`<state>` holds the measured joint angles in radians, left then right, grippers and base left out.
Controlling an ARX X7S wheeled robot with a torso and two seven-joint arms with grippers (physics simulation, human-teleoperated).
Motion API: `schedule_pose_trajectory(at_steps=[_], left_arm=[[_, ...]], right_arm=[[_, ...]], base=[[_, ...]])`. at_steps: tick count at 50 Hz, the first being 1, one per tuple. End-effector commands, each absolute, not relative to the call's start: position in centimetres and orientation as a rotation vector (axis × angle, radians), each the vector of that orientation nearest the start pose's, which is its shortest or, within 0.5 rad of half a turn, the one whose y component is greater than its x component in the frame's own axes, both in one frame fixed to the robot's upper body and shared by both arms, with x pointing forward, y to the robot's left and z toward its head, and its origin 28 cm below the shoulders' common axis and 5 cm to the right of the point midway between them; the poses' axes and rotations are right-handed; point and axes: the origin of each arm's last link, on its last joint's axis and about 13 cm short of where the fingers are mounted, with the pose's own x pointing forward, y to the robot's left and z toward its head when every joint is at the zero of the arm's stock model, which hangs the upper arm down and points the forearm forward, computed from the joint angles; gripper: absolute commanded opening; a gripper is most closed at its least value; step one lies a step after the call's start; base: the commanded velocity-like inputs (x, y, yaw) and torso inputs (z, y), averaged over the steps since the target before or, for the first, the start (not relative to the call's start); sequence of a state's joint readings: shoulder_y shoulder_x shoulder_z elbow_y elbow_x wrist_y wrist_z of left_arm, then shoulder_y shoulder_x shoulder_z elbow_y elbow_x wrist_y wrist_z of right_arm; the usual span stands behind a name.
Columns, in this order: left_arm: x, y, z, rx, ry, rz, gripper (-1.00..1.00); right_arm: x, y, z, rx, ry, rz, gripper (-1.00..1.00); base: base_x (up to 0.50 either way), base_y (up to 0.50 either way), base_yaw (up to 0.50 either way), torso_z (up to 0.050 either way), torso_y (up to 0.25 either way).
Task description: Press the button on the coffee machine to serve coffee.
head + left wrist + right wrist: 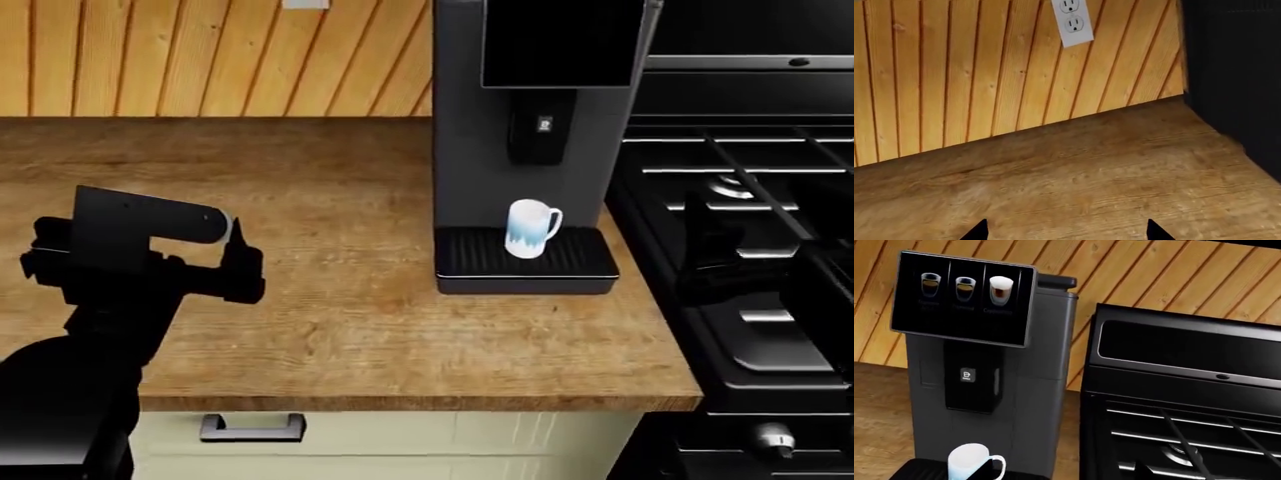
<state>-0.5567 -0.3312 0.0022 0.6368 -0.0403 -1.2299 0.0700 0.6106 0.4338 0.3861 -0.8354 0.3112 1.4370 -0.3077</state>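
The button (967,375) sits on the black spout block of the coffee machine (1034,390), centre-left in my right wrist view, under the screen (962,299). A white mug (531,227) stands on the drip tray (587,262). My left pincer (1066,231) hangs open over the counter (360,300); my right pincer's state I cannot tell

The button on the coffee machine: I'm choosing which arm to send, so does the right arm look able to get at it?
Probably yes. In the right wrist view the button faces the camera unobstructed; the mug stands lower on the drip tray, leaving the way free.
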Motion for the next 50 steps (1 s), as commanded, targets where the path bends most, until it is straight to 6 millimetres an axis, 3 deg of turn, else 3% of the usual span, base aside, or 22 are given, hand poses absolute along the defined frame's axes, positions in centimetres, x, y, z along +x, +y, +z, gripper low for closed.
schedule_pose_trajectory(at_steps=[1,15,50], left_arm=[[24.7,27.1,19.6,0.261,0.041,0.052,1.00],[24.6,27.2,19.6,0.261,0.039,0.056,1.00],[25.0,26.9,19.0,0.265,0.056,0.048,1.00]], right_arm=[[20.6,-20.8,23.7,-0.117,-0.064,0.055,1.00],[20.1,-20.9,23.3,-0.105,-0.061,0.035,1.00],[20.2,-20.8,22.4,-0.110,-0.032,0.036,1.00]], base=[[0.39,-0.11,0.00,0.000,0.000],[0.28,-0.11,0.00,0.000,0.000],[0.11,-0.01,0.00,0.000,0.000]])
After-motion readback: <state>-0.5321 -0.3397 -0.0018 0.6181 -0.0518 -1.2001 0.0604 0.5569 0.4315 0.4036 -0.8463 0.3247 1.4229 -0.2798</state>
